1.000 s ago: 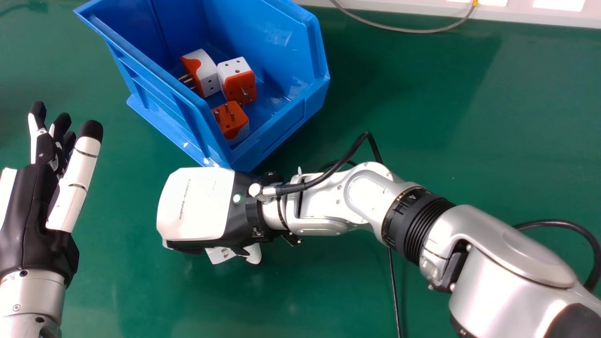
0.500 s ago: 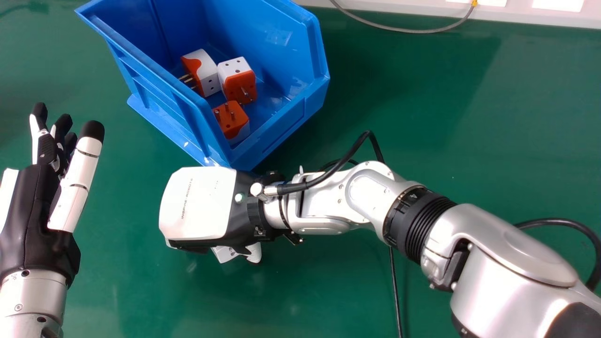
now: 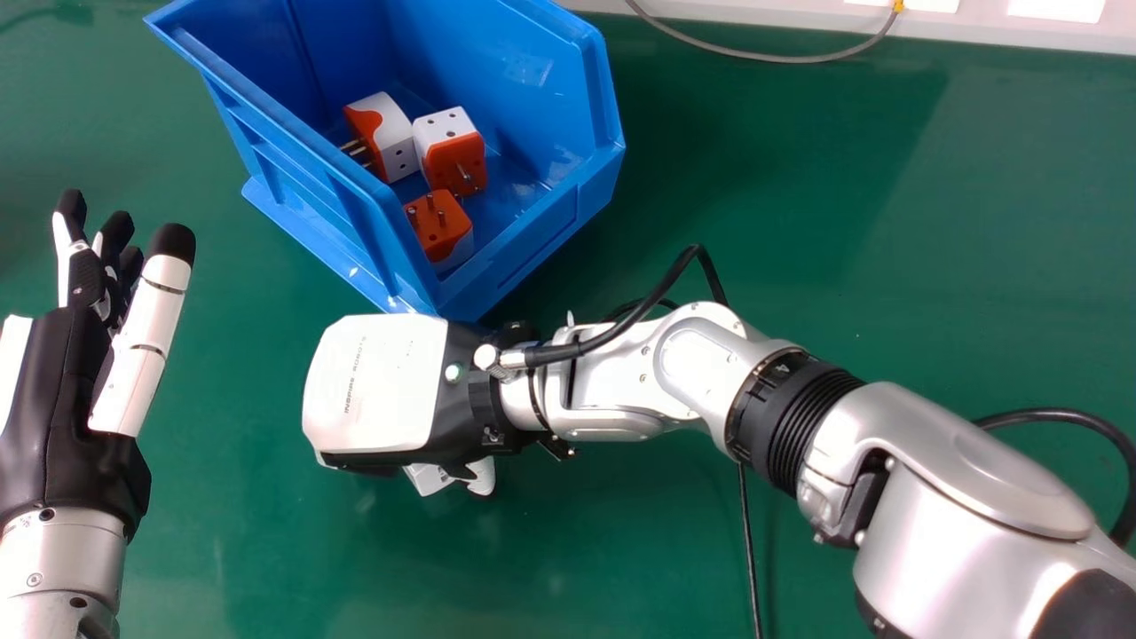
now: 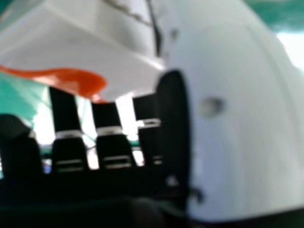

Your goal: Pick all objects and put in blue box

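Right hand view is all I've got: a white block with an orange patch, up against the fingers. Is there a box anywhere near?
Observer: Yes, in the head view a blue box stands just beyond the right hand.
Visitor: Anything inside it?
Observer: I can see three orange-and-white plug adapters in there.
Visitor: And what's the robot's other hand up to?
Observer: The left hand is off to the left, open, holding nothing.

Three orange-and-white plugs are contained in the upright blue box (image 3: 541, 124): one plug (image 3: 439, 232) is turned prongs up, two, (image 3: 396, 142) (image 3: 454, 164) prongs sideways; a fourth plug (image 3: 429, 480) is held in the right hand (image 3: 377, 382)
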Controlling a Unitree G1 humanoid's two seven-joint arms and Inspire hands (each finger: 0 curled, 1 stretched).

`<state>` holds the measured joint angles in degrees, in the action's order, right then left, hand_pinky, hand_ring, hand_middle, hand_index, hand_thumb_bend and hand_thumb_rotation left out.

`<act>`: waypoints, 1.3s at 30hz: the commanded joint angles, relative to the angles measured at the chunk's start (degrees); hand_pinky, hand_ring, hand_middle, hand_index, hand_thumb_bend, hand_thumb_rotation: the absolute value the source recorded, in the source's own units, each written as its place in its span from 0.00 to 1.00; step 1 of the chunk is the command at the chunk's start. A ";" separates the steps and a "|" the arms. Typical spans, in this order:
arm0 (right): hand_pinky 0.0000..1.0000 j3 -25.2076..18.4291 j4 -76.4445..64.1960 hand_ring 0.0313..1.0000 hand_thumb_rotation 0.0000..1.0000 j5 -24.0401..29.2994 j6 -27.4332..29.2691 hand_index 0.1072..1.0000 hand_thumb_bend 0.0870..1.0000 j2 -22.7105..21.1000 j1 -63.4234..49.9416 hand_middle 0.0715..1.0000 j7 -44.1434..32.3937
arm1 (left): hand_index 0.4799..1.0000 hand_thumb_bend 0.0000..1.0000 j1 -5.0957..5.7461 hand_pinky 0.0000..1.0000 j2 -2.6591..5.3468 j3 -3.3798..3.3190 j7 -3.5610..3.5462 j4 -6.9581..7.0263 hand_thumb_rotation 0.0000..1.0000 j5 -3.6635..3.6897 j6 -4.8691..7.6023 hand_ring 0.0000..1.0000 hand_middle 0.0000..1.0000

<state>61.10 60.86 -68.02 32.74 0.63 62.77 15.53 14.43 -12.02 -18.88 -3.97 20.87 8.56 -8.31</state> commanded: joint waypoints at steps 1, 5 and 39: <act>0.45 -0.57 -0.01 0.52 0.12 0.41 -0.08 0.42 0.48 0.44 1.19 0.54 1.46 | 1.00 0.56 0.06 1.00 -0.13 -0.10 0.18 1.37 0.75 -0.50 0.06 1.00 1.00; 0.30 -1.58 -0.08 0.35 0.12 1.81 0.43 0.42 0.48 0.29 0.93 0.38 0.10 | 1.00 0.56 -0.04 1.00 -0.23 -0.11 0.21 1.38 0.75 -0.63 -0.13 1.00 1.00; 0.02 -2.08 -1.27 0.02 0.12 2.15 3.07 0.41 0.47 -0.12 -0.33 0.04 5.40 | 1.00 0.54 -0.10 1.00 -0.09 -0.20 0.08 1.34 0.75 -0.98 0.05 1.00 1.00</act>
<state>59.80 60.69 -66.49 35.70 0.11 61.98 19.10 14.37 -12.02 -18.77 -3.91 20.97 7.85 -9.34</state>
